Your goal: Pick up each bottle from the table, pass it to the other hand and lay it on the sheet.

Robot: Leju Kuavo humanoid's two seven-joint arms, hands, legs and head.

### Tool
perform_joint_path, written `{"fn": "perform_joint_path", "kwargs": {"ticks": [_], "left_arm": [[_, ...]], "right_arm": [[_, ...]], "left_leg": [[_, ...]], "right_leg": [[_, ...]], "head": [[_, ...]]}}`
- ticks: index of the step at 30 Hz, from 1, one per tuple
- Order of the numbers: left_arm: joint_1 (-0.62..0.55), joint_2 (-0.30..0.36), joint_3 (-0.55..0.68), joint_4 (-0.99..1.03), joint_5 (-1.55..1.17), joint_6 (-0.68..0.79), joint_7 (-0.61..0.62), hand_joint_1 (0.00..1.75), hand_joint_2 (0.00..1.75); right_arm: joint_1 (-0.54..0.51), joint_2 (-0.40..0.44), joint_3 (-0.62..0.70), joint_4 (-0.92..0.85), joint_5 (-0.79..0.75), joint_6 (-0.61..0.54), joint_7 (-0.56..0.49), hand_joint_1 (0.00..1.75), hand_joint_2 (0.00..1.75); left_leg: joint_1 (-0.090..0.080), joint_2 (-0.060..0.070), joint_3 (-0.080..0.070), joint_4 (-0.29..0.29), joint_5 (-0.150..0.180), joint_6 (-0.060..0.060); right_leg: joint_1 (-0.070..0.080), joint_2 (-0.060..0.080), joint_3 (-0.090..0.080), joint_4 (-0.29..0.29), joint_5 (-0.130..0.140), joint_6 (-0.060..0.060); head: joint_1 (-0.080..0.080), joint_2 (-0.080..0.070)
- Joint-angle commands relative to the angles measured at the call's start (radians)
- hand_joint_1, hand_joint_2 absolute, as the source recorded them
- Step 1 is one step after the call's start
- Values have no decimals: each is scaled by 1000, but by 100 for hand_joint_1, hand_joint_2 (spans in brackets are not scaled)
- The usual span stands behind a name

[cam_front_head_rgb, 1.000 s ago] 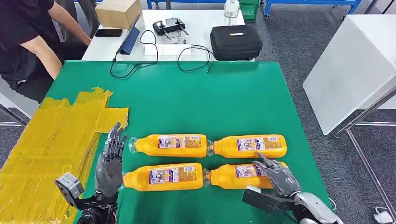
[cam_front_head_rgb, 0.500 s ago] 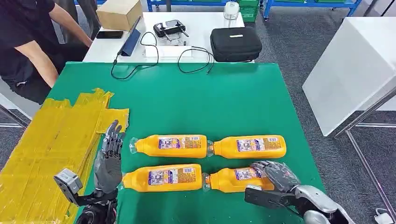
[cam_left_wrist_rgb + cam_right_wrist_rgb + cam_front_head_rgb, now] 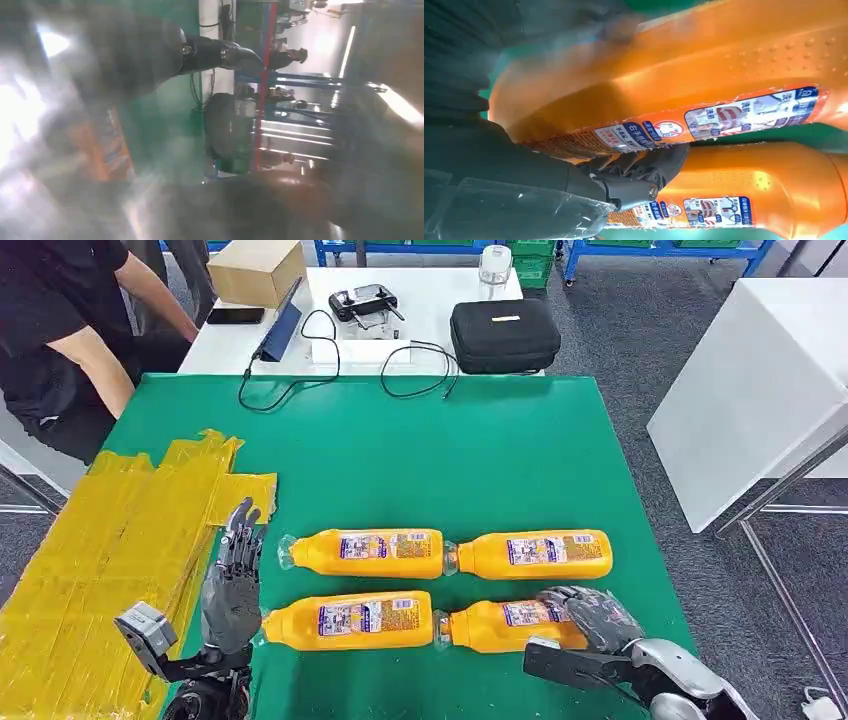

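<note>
Head view: four orange bottles lie on their sides in two rows on the green table (image 3: 480, 440). The right hand (image 3: 592, 618) lies over the base end of the near right bottle (image 3: 505, 625), fingers curled down round its body, a grip that looks closed on it though the bottle rests on the table, not yet lifted. The near left bottle (image 3: 345, 619) lies base to neck with it, and the far left bottle (image 3: 365, 552) and far right bottle (image 3: 535, 553) are likewise paired behind. The left hand (image 3: 235, 580) is held upright above the table beside the cap end of the near left bottle, fingers straight and apart, holding nothing; it sits between the bottles and the yellow sheet (image 3: 110, 560), probably so it can take the handover and reach the sheet, which carries no bottle. Beyond stands a white table (image 3: 420, 315) with a black case (image 3: 505, 332), a cardboard box (image 3: 255, 268) and cables; a person (image 3: 60, 330) sits at the far left.

Left wrist view: badly blurred (nothing of the finger pose can be read here), with a dark finger (image 3: 215, 52) over green.

Right wrist view: dark fingers (image 3: 649, 167) wedged between two orange bottle bodies, pressed under the held one's label
</note>
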Motion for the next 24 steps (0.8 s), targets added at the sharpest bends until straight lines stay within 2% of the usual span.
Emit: {"fn": "perform_joint_path", "kwargs": {"ticks": [1, 2, 4, 6, 9, 13, 20, 21, 24], "left_arm": [[7, 1, 30, 17, 2, 11, 2, 0, 0], [14, -1, 35, 13, -1, 10, -3, 0, 0], [35, -5, 50, -5, -5, 7, -19, 0, 0], [50, -9, 62, -15, -3, 7, -32, 0, 0], [80, -24, 94, -36, 22, -4, -47, 0, 0], [97, -44, 131, -53, 61, -22, -42, 0, 0], [94, -50, 138, -55, 97, -54, -17, 0, 0], [95, -49, 133, -56, 107, -64, -11, 0, 175], [92, -41, 112, -54, 143, -89, 32, 0, 175]], "right_arm": [[151, 84, -63, -46, 44, -176, 88, 175, 175], [170, 106, -93, -70, 28, -204, 77, 175, 175], [244, 182, -184, -189, -50, -328, -24, 175, 175], [300, 239, -246, -285, -159, -378, -117, 175, 175], [387, 310, -321, -439, -194, -450, -200, 175, 175], [447, 361, -355, -512, -174, -479, -221, 175, 175], [442, 402, -360, -500, -169, -498, -259, 175, 175], [435, 416, -360, -499, -180, -508, -285, 175, 175], [405, 435, -348, -481, -208, -506, -318, 175, 175]], "left_leg": [[2, -5, -1, -1, 1, -2], [2, -4, 0, -1, 0, -1], [2, -5, -1, -1, 0, -2], [1, -5, -3, -1, 0, -2], [2, -3, -8, 1, -2, -2], [2, -3, -9, 1, -2, -2], [2, 0, -11, 0, -1, -2], [1, -1, -12, -1, 0, -2], [2, 0, -11, 0, -1, -2]], "right_leg": [[2, -6, 2, -3, 0, -2], [2, -5, 2, -2, 0, -1], [2, -5, 1, -2, 0, -2], [1, -4, 1, -1, -1, -1], [2, -3, 4, 2, -2, -3], [2, -3, 3, 1, -2, -2], [2, -2, 1, 0, -1, -1], [1, -2, -1, 0, 0, -1], [2, -2, 0, 0, 0, -2]], "head": [[0, 0], [0, 0], [0, 0], [0, 0], [0, 0], [0, 0], [0, 0], [0, 0], [0, 0]]}}
